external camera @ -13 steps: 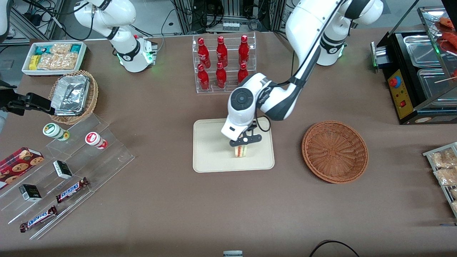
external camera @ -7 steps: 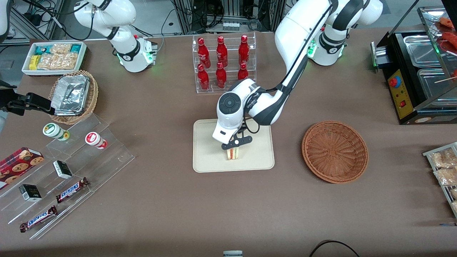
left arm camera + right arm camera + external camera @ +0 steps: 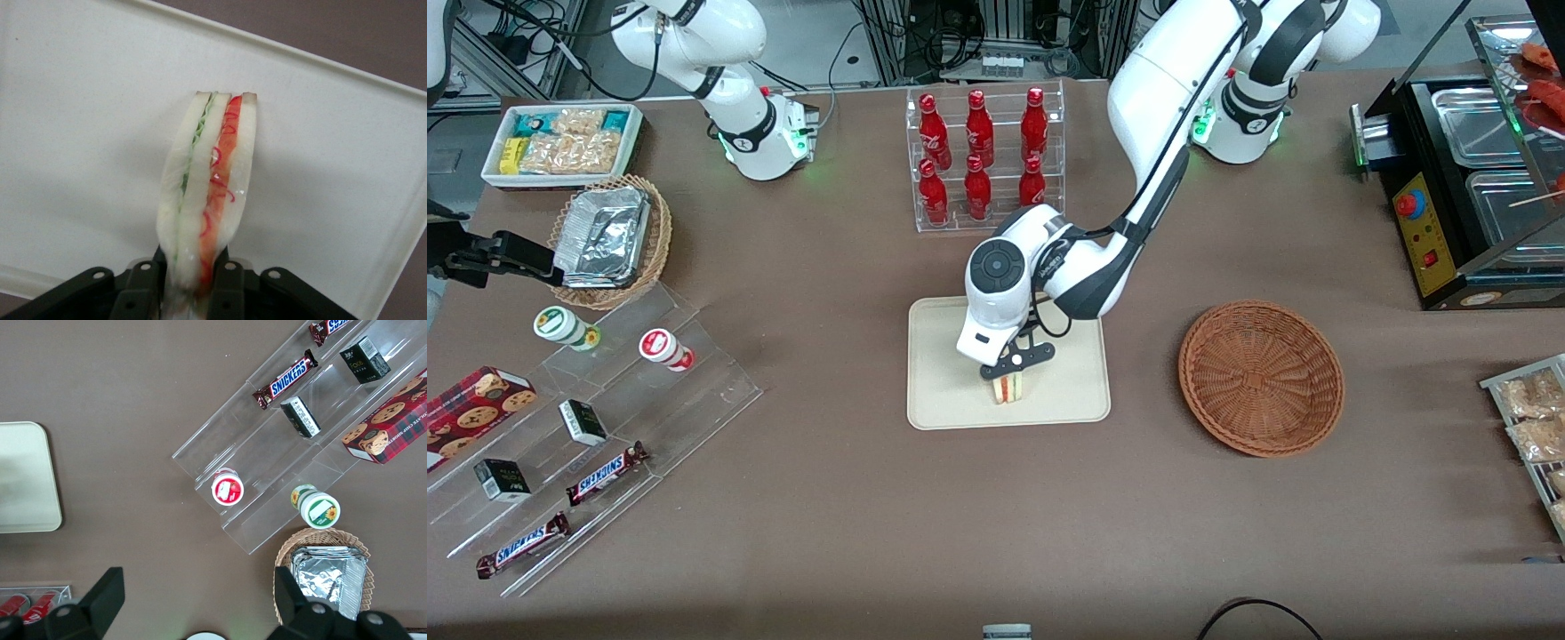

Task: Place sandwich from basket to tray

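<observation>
So the gripper (image 3: 1009, 372) sits low over the tray (image 3: 951, 404) at the center of the front frame, jaws clenched on the sandwich (image 3: 1009, 388) (red and green filling showing), edge down. The basket (image 3: 1261, 378) sits right of center on the counter (image 3: 854, 516).

**Snickers is the only name you can read**

"SNICKERS" shows in white-and-blue lettering on two brown candy bars lying on the clear stepped display toward the parked arm's end of the table: one bar (image 3: 607, 474) higher up, the other bar (image 3: 523, 545) at about 7 o'clock from it, nearer the front camera. The right wrist view catches the same word on a bar (image 3: 288, 379). The small dark boxes, the cookie box and the round lids carry print too small to read.

The gripper (image 3: 1009, 378) stands over the tray.
</observation>
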Action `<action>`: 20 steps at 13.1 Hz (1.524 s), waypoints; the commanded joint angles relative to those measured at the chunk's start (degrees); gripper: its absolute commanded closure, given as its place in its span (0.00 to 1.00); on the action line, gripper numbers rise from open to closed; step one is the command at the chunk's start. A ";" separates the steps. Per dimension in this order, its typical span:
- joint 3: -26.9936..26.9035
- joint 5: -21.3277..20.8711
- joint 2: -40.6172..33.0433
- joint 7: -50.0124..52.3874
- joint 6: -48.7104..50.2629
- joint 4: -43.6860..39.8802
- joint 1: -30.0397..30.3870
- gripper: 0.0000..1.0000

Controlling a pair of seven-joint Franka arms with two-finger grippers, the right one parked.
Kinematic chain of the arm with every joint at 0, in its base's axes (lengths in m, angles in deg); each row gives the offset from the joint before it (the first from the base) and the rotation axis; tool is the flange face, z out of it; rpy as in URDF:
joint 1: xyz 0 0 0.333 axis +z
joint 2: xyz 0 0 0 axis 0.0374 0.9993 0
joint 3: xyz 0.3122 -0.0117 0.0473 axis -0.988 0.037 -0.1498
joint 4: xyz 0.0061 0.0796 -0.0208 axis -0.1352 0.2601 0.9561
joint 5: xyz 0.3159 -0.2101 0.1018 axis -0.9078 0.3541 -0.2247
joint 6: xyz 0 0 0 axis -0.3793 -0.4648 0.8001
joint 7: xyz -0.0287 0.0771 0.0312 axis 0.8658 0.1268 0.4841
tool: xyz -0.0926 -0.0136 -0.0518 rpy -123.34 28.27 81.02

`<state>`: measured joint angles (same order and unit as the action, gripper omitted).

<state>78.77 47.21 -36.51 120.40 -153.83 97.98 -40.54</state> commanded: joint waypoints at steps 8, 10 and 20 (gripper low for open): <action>-2.82 -0.38 -11.02 -9.16 18.73 -5.11 3.66 0.00; -7.29 -0.38 -15.15 -10.05 20.77 -0.82 3.93 0.00; -23.05 3.22 -30.80 -35.18 19.37 15.64 4.36 0.00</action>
<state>56.00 49.51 -64.45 86.41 -133.57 110.91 -35.65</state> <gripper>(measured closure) 0.000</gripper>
